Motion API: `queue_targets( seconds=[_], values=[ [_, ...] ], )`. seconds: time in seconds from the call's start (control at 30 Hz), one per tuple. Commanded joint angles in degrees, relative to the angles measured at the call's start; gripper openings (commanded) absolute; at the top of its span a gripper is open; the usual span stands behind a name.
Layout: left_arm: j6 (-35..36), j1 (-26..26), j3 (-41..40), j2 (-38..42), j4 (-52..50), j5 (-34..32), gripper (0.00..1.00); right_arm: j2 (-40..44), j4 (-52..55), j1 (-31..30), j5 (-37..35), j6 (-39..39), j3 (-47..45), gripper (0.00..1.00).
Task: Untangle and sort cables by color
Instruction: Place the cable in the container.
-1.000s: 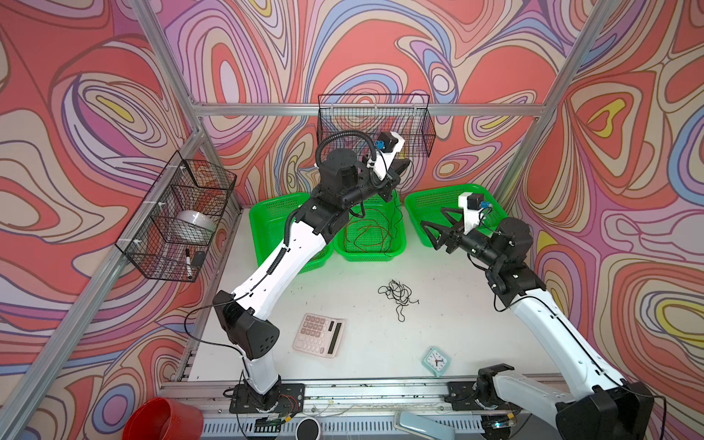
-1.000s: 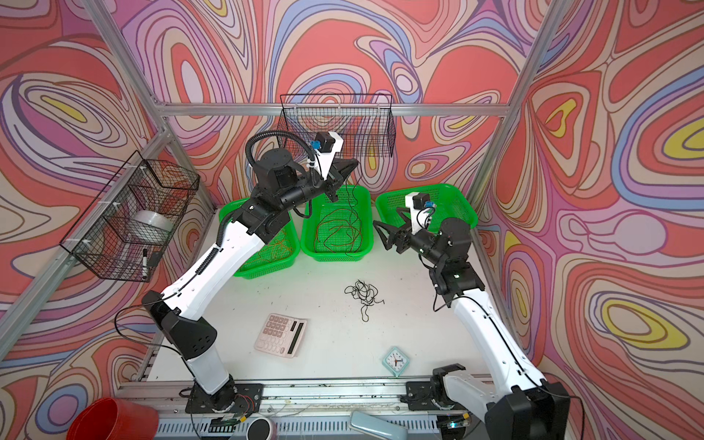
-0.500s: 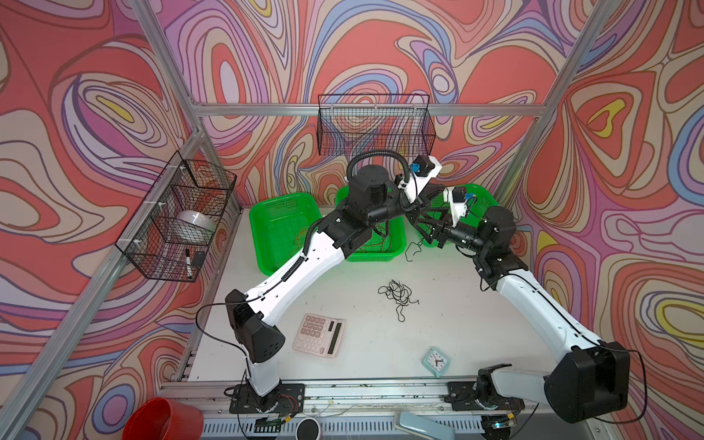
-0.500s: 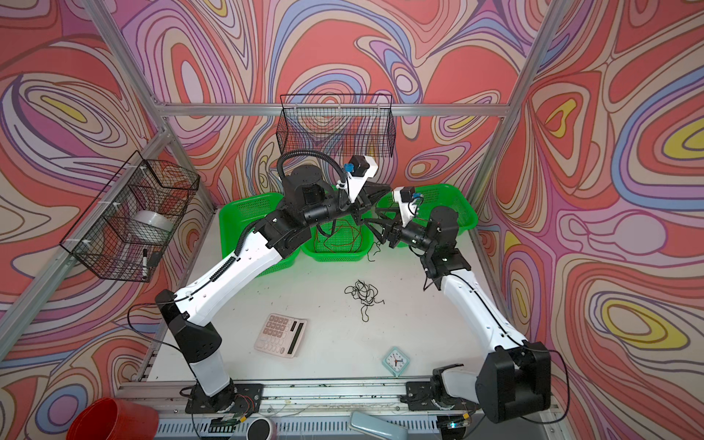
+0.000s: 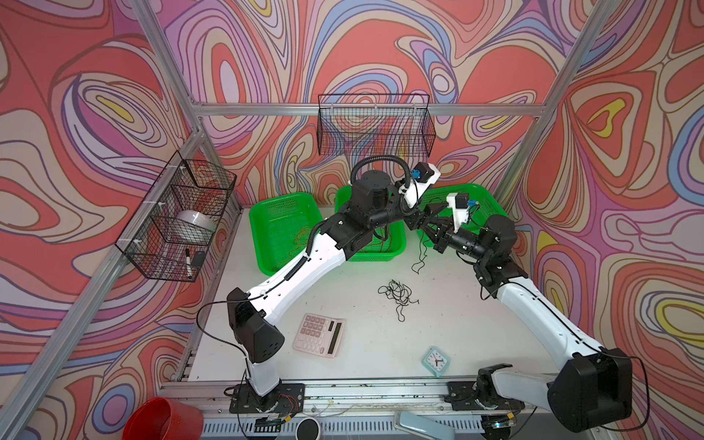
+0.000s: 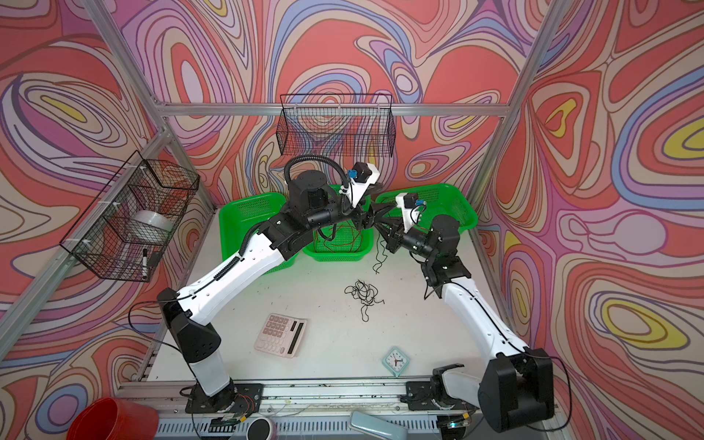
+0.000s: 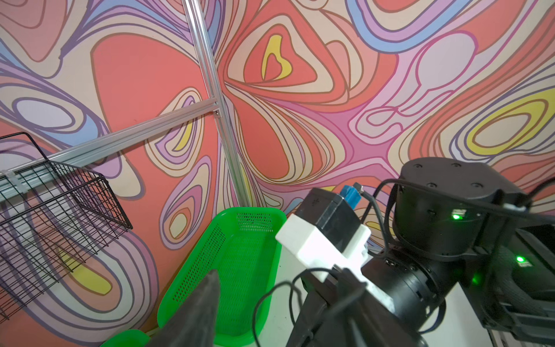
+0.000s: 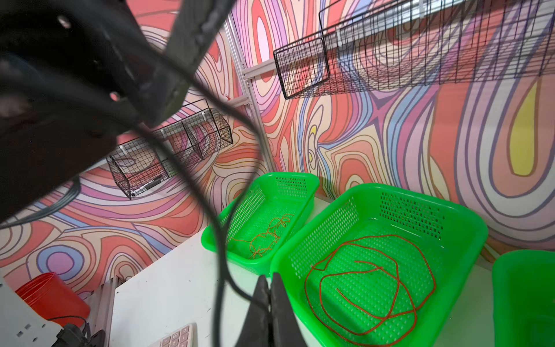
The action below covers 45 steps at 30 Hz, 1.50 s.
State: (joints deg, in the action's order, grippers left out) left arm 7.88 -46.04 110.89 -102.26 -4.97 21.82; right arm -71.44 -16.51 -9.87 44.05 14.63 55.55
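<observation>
– Right wrist view first: what are the fingers doing?

– They are pressed flat together on the right gripper [image 8: 270, 300]. In a top view a black cable [image 5: 419, 255] dangles from its tips. It hangs over the table [image 5: 381, 343], just in front of the gap between the middle basket [image 5: 375, 256] and the right basket [image 5: 484, 196]. I'd say it is pinched there.

– And the left gripper [image 5: 416, 220]?

– It's nose to nose with the right one. Its own wrist view shows one finger [image 7: 204, 300] well off centre, so the jaws stand apart, and I can see a black cable between them.

– So which step is this?

– Black's turn, I judge. An orange cable [image 8: 267, 237] lies in the left basket [image 8: 313, 183] and a red cable [image 8: 369, 285] in the middle one, both baskets along the table's far edge. A black tangle [image 5: 398, 295] waits near the middle of the table.

– What comes next?

– Swing the strand over the right basket in the far right corner. Lift it enough for the loose tail to clear the rim, then part the fingers. The left arm should back away first, because the two are crowded.
</observation>
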Motion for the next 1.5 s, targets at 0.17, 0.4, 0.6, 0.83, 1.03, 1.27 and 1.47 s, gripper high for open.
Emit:
queue_targets(
  seconds=[0.17, 0.4, 0.6, 0.83, 1.03, 1.27, 1.47],
  values=[
    [-0.1, 1.2, -11.3, 8.4, -1.0, -4.9, 1.00, -7.0, 9.5, -0.2, -11.5, -0.5, 7.8, 0.00],
    [-2.1, 3.6, -25.0, 14.9, 0.2, -8.9, 1.00, -17.8, 15.3, 1.3, -27.0, -2.2, 17.2, 0.00],
    [-3.3, 3.7, -33.6, 17.6, 0.1, -10.9, 0.98, -28.3, 15.9, 4.4, -34.9, -4.0, 27.1, 0.00],
    [-6.6, 3.6, -41.1, 19.2, -1.2, -11.5, 0.92, -41.5, 16.2, 7.4, -41.2, -5.9, 40.1, 0.00],
    [-9.2, 2.9, -46.5, 19.3, -0.7, -12.1, 0.88, -51.6, 18.0, 8.8, -48.2, -7.0, 47.9, 0.00],
    [-9.9, 1.6, -47.7, 16.3, -1.6, -12.3, 0.87, -57.5, 27.9, 9.5, -52.7, -8.1, 54.9, 0.65],
    [-10.4, 1.5, -47.3, 12.9, -1.1, -10.5, 0.85, -54.0, 36.5, 9.5, -53.0, -9.9, 54.8, 0.98]
  ],
)
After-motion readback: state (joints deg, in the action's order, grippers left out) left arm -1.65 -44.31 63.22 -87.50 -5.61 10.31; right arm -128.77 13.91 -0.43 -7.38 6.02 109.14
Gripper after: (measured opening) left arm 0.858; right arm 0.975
